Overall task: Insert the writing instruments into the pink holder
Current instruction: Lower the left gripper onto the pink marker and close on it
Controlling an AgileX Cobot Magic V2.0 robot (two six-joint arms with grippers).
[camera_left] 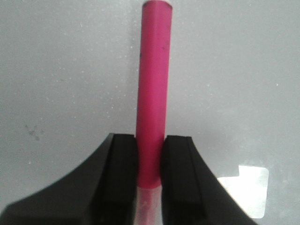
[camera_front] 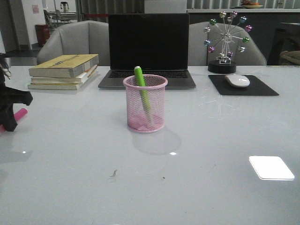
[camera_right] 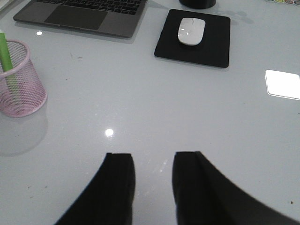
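Note:
The pink wire-mesh holder (camera_front: 145,103) stands mid-table in front of the laptop, and the green marker (camera_front: 142,91) leans inside it with its top above the rim. At the table's far left my left gripper (camera_front: 10,123) is shut on the magenta marker (camera_front: 19,114), low over the surface. In the left wrist view the black fingers (camera_left: 124,159) press both sides of the magenta marker (camera_left: 153,84) near its clear cap. My right gripper (camera_right: 153,157) hangs open over bare table, with the holder (camera_right: 19,84) and the green marker (camera_right: 6,58) off to its side. The front view does not show the right gripper.
A laptop (camera_front: 148,51) stands behind the holder. A stack of books (camera_front: 64,71) lies back left. A mouse (camera_front: 237,80) on a black pad (camera_front: 243,85) and a ferris-wheel ornament (camera_front: 227,40) sit back right. Chairs stand beyond the table.

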